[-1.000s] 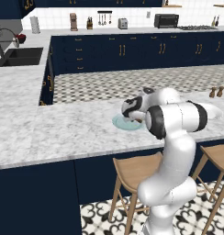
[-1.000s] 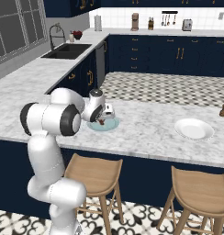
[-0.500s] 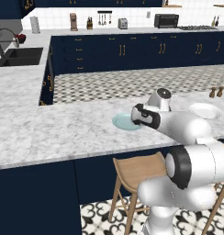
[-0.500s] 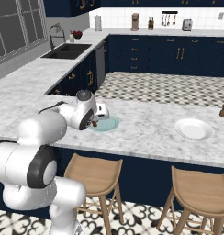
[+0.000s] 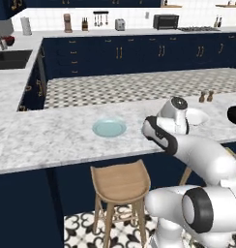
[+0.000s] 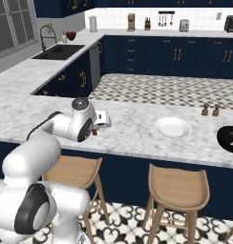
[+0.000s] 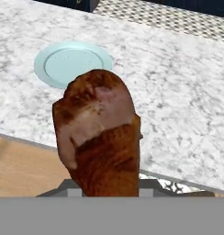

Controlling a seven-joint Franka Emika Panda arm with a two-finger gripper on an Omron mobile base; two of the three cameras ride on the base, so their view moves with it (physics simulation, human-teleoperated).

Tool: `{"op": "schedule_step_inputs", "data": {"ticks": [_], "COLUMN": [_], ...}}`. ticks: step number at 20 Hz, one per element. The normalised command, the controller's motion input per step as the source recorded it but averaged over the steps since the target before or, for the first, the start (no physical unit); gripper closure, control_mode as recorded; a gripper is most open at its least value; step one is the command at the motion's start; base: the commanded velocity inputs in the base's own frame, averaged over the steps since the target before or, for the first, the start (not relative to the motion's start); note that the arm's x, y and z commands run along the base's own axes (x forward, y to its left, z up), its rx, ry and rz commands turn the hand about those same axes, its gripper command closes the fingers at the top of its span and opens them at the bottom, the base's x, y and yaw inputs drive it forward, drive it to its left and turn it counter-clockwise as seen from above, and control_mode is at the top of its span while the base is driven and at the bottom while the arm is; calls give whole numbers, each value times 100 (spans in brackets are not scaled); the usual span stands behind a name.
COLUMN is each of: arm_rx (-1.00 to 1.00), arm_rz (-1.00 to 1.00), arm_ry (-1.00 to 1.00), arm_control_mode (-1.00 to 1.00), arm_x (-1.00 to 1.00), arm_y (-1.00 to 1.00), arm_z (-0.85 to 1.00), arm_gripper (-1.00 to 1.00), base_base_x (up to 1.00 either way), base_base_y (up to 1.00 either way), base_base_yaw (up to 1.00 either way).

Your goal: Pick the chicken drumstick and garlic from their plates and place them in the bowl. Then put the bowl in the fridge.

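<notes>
The claw [image 6: 95, 132] grips the chicken drumstick [image 7: 99, 137] above the marble worktop [image 5: 52, 140], beside the light blue plate [image 5: 109, 128], well apart from the black bowl [image 6: 229, 138].

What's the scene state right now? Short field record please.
held: drumstick, in the hand
blue plate: on counter, bare
white plate: on counter, no garlic seen on it
bowl: at counter's far right, something pale inside
hand position: above counter, between blue plate and white plate
stools: tucked under counter edge
task stage: drumstick lifted, not yet in bowl
</notes>
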Motion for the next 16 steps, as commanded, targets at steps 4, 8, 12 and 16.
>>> {"op": "schedule_step_inputs", "data": {"ticks": [4,8,12,16], "arm_rx": [0,0,0,0], "arm_rz": [0,0,0,0], "arm_ry": [0,0,0,0], "arm_control_mode": [100,100,100,100], "arm_x": [0,0,0,0], "arm_y": [0,0,0,0], "arm_z": [0,0,0,0], "arm_gripper": [100,100,100,100], "base_base_x": [-4,-26,-56,-18], "base_base_y": [-100,-100,-100,-100], "base_base_yaw": [0,0,-2,-1]}}
